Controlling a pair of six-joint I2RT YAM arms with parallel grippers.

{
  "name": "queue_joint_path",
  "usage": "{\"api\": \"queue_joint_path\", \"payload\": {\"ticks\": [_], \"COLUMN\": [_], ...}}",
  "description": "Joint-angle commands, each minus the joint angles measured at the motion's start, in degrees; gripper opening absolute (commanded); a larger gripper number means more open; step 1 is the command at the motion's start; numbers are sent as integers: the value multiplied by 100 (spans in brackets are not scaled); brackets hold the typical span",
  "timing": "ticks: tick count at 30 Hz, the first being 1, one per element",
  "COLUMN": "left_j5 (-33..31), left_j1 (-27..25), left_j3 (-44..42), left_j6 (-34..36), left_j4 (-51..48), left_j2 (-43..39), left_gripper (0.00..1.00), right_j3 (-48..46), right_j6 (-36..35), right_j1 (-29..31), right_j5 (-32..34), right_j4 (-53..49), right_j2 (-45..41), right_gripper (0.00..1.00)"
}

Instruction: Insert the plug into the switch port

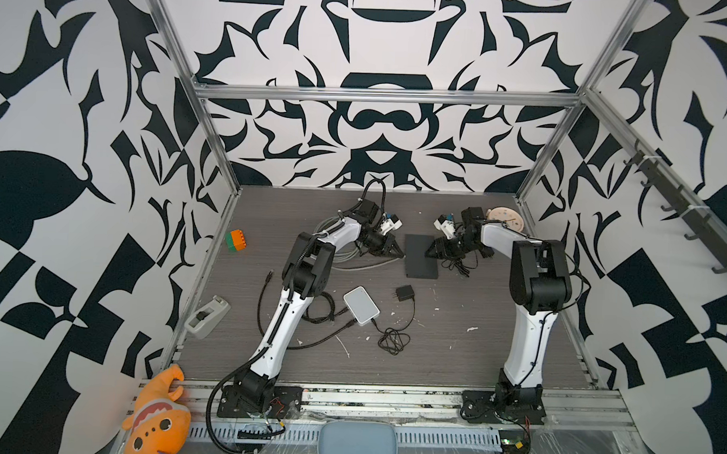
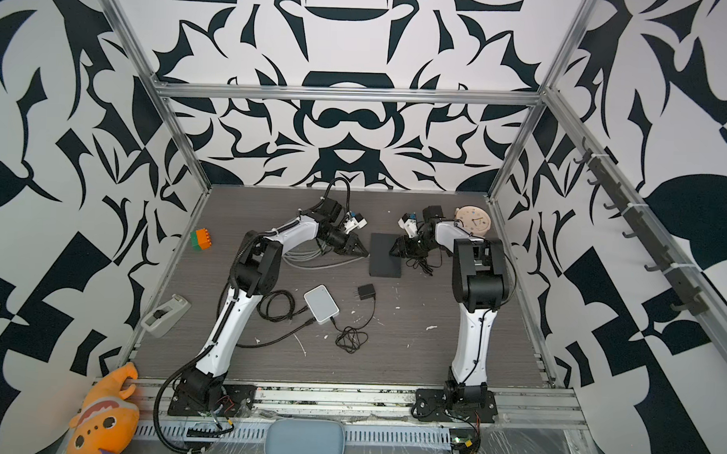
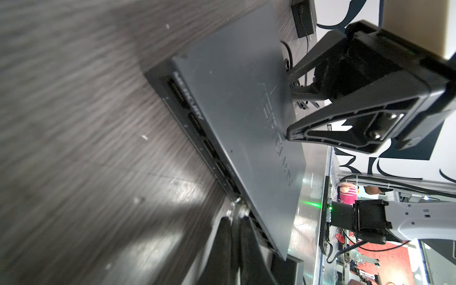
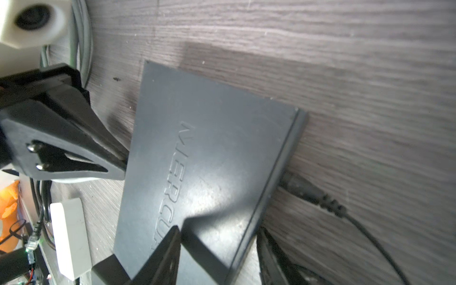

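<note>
Grey woodgrain table (image 1: 453, 356), flecked with pale scraps, ringed by an aluminium frame (image 1: 383, 95) and black-and-white patterned walls (image 1: 384, 50). At the front rail: orange plush (image 1: 157, 416) at the left corner, blue-grey pad (image 1: 356, 442) in the middle. Further in: tape dispenser (image 1: 207, 316) by the left edge, white box (image 1: 361, 305) with black cables, black adapter (image 1: 404, 293) just beyond it. Further still: green-and-orange block (image 1: 235, 240) at the left, dark flat switch (image 1: 421, 256) lying mid-table, clock (image 1: 505, 218) in the back right corner.

Left gripper (image 1: 396, 252) low at the switch's left side, clenched; in the left wrist view, fingers pressed together on a small pale plug (image 3: 238, 206) right up against the row of ports (image 3: 195, 121). Grey cable (image 1: 344, 256) trailing from there into a coil beside the left forearm. Right gripper (image 1: 431, 251) at the opposite side, jaws apart, astride the switch's edge: one finger (image 4: 167, 254) over the top face, its mate on the table beside it. Black lead (image 4: 311, 193) meeting that same edge.

Hard to tell whether the pale plug is seated in a port or only touching: blurred and half covered by the fingers. Right fingertip on the lid or just above it: cannot tell. Nearest ports cut off behind the left fingers
</note>
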Motion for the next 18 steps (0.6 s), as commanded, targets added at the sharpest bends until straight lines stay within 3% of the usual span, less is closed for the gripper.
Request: {"api": "queue_joint_path", "payload": {"ticks": [1, 10, 18], "left_j5": [50, 545, 562], "left_j1": [-190, -308, -401], "left_j3": [70, 2, 329], "left_j6": [-336, -1122, -1287], "left_j4": [208, 1148, 1261], "left_j2": [397, 475, 729], "left_gripper": [1, 0, 0], "right_j3": [173, 285, 234], "right_j6": [-371, -372, -182], "right_j1": [424, 768, 1049], "right_j5": [-913, -1432, -1712], "right_j4": [-504, -493, -163], "right_j2": [196, 333, 442], "right_gripper": [53, 52, 52]}}
